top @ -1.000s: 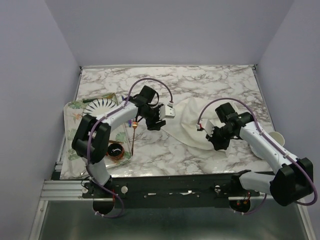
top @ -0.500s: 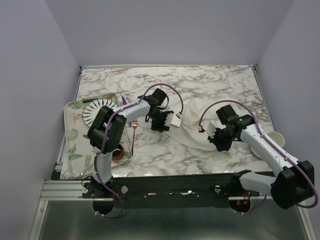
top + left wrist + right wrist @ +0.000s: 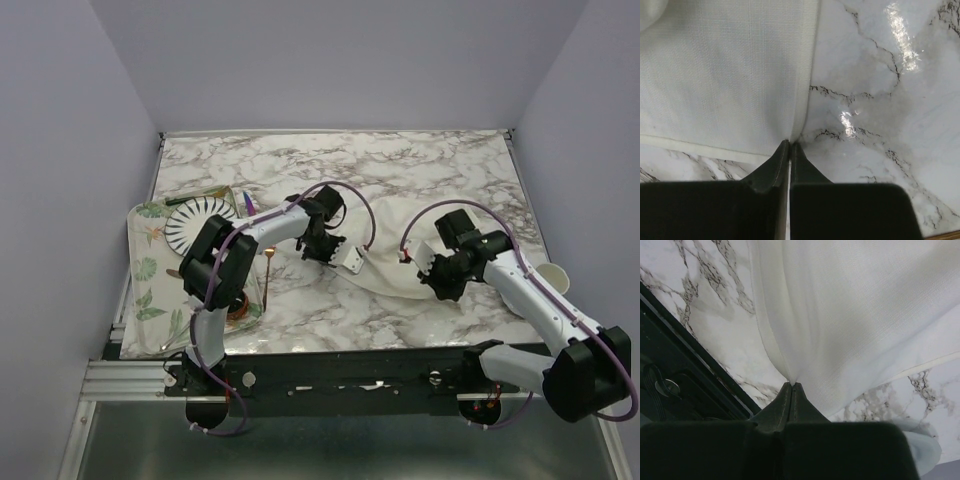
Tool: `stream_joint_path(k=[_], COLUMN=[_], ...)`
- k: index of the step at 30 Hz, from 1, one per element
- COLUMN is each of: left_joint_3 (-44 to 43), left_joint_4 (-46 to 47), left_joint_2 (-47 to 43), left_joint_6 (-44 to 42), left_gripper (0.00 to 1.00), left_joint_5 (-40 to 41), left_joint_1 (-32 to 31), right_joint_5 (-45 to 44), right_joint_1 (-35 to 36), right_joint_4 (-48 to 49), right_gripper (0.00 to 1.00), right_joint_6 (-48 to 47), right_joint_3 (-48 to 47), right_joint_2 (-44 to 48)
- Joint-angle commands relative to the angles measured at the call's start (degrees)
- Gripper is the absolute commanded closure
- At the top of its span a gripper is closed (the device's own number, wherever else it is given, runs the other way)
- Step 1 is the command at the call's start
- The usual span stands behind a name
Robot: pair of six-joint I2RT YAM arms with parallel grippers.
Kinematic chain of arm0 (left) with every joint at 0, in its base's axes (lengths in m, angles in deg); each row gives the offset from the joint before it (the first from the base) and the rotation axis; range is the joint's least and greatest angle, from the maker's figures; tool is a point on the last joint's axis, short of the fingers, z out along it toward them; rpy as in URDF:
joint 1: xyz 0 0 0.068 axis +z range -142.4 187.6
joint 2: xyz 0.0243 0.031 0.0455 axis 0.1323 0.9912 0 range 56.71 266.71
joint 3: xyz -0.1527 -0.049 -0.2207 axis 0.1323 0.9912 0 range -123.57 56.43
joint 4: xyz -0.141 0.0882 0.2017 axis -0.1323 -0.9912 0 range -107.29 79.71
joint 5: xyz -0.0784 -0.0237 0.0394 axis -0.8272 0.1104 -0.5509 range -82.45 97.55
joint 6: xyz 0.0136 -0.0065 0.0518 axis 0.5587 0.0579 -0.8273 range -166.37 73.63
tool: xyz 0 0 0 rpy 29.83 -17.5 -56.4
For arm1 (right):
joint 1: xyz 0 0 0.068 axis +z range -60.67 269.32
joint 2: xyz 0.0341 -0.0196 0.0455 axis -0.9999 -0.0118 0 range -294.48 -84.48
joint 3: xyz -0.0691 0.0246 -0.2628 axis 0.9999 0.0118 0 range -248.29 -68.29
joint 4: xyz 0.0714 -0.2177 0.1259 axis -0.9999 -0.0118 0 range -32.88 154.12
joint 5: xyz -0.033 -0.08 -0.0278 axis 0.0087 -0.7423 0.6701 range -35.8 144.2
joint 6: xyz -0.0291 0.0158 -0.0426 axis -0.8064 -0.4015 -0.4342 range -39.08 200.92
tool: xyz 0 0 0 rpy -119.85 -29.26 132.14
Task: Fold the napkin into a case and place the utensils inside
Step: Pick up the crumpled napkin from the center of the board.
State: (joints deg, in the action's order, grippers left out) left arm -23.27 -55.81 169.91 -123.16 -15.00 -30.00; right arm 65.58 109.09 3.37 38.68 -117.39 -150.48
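Top view: the cream napkin [image 3: 392, 245] lies right of the table [image 3: 420, 160] centre as a broad, rumpled sheet, not a narrow pocket. Its long axis runs roughly along the table's near edge, the left end set slightly farther back. The left gripper [image 3: 328, 258] is at the cloth's left end and the right gripper [image 3: 440, 285] at its near-right end. Only this view shows the leaf-print tray [image 3: 145, 290] at the left edge, with a striped plate [image 3: 198, 222]. It also shows the copper fork [image 3: 267, 270], its thin handle pointing toward the near edge, and a small purple utensil [image 3: 247, 203] at the tray's far right corner. Left wrist view: the black fingers [image 3: 775, 165] are pressed together, pinching the hemmed edge. Fine plain weave and glossy veined marble are legible here. Right wrist view: the fingers [image 3: 777, 407] are likewise closed on the cloth, which gathers into soft pleats at the tips. A black rail [image 3: 685, 365] shows along the table's near edge.
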Motion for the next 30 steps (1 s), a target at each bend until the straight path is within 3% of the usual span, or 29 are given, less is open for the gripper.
stream_joint_path(k=[1, 9, 13, 15, 17, 20, 25, 30], left_joint_3=[3.5, 6.1, 0.1, -4.0, -6.8, -8.8, -10.7, -12.8], left_joint_4=[-3.9, -4.8, -2.3, -1.3, 0.0, 1.7, 2.1, 1.2], left_joint_2=[-0.7, -12.2, -9.6, -7.4, -4.8, -1.6, 1.7, 3.4], left_joint_6=[7.3, 31.2, 48.5, 55.0, 62.0, 67.5, 69.6, 68.8], left_gripper=[1.00, 1.00, 1.00, 1.00, 1.00, 1.00, 1.00, 1.00], left_joint_5=[3.7, -8.7, -13.4, -13.9, -13.9, -14.0, -14.3, -14.7], left_joint_1=[1.5, 13.8, 17.6, 18.4, 18.8, 19.4, 20.0, 20.1], right_joint_5=[-2.1, 1.0, 2.4, 3.9, 6.0, 5.7, 2.7, -4.6], right_joint_1=[-0.3, -0.3, -0.3, -0.9, -1.7, -2.5, -3.2, -3.3], right_joint_4=[3.8, 9.2, 7.2, 2.8, 0.7, 0.3, 2.3, 9.2], right_gripper=[0.99, 0.99, 0.70, 0.61, 0.45, 0.20, 0.20, 0.20], right_joint_6=[-1.2, -2.2, -1.1, -0.8, -0.8, -1.4, -1.0, 0.9], right_joint_3=[-1.4, -18.2, -31.6, -36.3, -35.2, -25.9, -7.5, -3.6], right_joint_2=[-2.1, -19.2, -30.7, -32.9, -31.2, -24.3, -12.9, -9.1])
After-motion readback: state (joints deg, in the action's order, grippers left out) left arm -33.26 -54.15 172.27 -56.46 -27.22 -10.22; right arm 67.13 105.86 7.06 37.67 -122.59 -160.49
